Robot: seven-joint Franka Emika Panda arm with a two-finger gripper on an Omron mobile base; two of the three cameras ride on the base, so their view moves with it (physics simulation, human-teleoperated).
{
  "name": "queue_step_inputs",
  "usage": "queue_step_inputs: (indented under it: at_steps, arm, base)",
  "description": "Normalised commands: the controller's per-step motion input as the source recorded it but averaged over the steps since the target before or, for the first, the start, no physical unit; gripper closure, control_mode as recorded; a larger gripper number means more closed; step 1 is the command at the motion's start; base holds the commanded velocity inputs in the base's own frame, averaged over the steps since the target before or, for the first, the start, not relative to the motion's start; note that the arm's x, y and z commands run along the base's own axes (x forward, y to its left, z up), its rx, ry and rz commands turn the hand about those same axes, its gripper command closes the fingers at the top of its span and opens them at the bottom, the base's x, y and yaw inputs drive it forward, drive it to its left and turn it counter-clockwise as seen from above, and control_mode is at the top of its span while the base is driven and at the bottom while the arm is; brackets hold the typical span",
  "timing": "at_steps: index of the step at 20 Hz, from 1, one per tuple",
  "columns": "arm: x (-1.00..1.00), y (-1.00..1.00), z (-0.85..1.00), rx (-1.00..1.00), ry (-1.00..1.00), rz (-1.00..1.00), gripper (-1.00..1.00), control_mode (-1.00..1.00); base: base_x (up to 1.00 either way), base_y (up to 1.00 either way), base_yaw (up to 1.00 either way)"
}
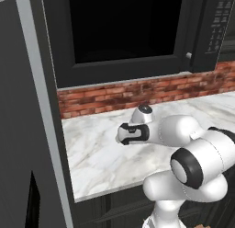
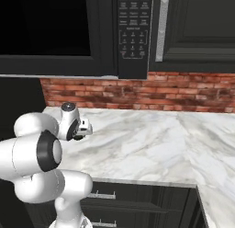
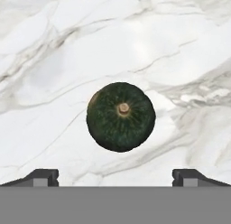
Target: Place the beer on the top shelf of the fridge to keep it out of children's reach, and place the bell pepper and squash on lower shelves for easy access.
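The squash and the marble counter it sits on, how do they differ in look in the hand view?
The squash is dark green with faint ribs; the marble counter is white with grey veins. The squash is a round ball with a tan stem scar at its centre; the counter is a flat spread. The squash is small and lies between the open jaws' line; the counter runs past every edge. Both look matt.

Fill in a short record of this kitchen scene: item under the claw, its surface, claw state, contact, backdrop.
item: squash, dark green, stem up
surface: marble counter
claw: claw open, tips either side below the squash in the hand view
contact: none, the tips stand apart from it
backdrop: brick wall, black microwave above
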Motion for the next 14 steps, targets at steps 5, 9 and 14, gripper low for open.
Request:
queue_step_inputs:
  at_steps: [5,9,14]
  arm:
    - [0.18,0.04,-0.15,0.0,0.01,0.0,-1.0,-1.0]
    - [0.18,0.03,-0.17,0.0,0.0,0.0,-1.0,-1.0]
    - [0.21,0.06,-0.16,0.0,0.01,0.0,-1.0,-1.0]
  base:
    - [0.0,0.0,0.0]
    - [0.0,0.0,0.0]
    - [0.0,0.0,0.0]
